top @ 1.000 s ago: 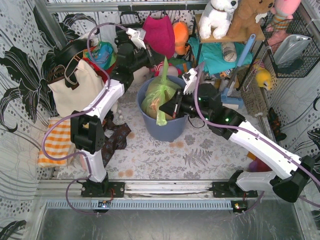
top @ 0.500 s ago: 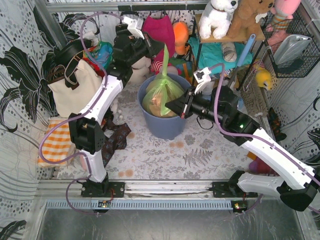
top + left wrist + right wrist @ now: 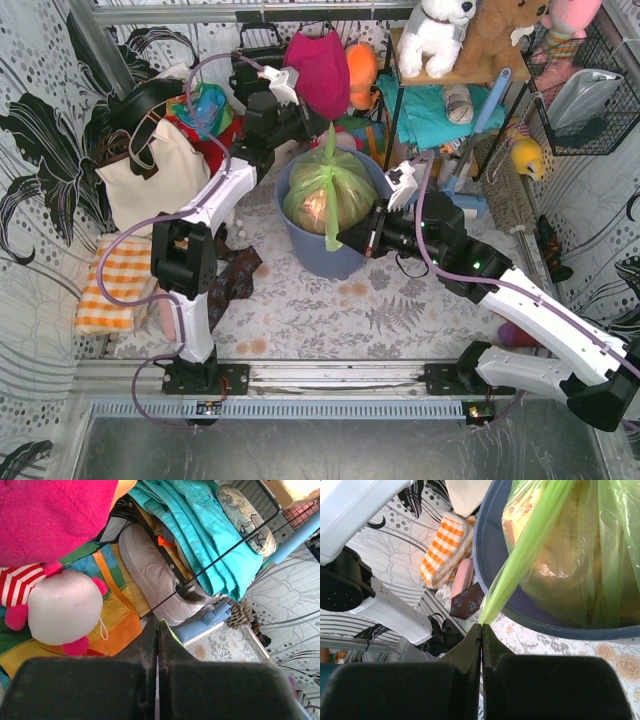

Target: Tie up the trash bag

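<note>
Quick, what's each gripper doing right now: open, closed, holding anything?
Left gripper: closed, pinching a twisted strand of the thin translucent lime-green plastic trash bag.
Right gripper: closed on another strand of the same bag.

Left arm (image 3: 218,198) and right arm (image 3: 535,305) have white shells and black joints. A thin purple cable (image 3: 100,280) loops along each. Black bases (image 3: 205,378); black fingers (image 3: 462,655).

The bin (image 3: 300,245) hid the lower half of the trash bag (image 3: 322,195), the right wrist view cut off its top, and the left wrist view caught only a sliver
</note>
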You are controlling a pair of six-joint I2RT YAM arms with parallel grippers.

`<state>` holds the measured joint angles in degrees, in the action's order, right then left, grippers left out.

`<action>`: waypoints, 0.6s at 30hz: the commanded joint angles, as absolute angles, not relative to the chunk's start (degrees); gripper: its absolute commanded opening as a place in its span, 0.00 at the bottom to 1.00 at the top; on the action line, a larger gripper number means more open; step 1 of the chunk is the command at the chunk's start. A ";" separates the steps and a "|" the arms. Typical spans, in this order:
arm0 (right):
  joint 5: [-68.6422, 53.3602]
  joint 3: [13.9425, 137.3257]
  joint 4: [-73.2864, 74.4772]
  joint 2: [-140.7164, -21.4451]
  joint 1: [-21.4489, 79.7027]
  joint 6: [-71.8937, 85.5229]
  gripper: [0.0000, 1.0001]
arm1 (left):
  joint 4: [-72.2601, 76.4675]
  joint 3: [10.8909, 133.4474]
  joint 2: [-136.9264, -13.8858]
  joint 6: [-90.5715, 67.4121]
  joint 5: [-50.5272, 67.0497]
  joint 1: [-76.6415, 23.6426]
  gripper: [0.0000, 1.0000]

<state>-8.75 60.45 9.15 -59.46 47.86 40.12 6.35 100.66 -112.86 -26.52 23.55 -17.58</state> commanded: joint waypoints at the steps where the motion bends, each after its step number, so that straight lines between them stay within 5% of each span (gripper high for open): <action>1: -9.77 61.13 7.73 -57.86 47.81 41.31 0.00 | 8.96 102.58 -111.86 -26.73 22.95 -17.29 0.00; 3: -9.27 61.61 7.94 -57.64 47.81 41.09 0.00 | 8.39 103.10 -111.43 -26.72 23.19 -17.30 0.04; 6: -9.15 63.13 9.13 -57.59 47.80 40.23 0.00 | 8.06 103.55 -110.17 -26.77 23.72 -17.27 0.28; 13: -6.06 71.04 13.21 -59.38 47.81 35.35 0.36 | 5.46 106.35 -106.05 -24.71 22.65 -17.05 0.61; 18: 0.56 79.82 20.57 -63.19 45.92 25.46 0.54 | 2.27 108.10 -101.48 -20.85 18.89 -15.56 0.73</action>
<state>-5.41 73.38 15.11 -60.71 47.75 34.28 2.48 105.12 -107.61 -24.95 22.79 -16.93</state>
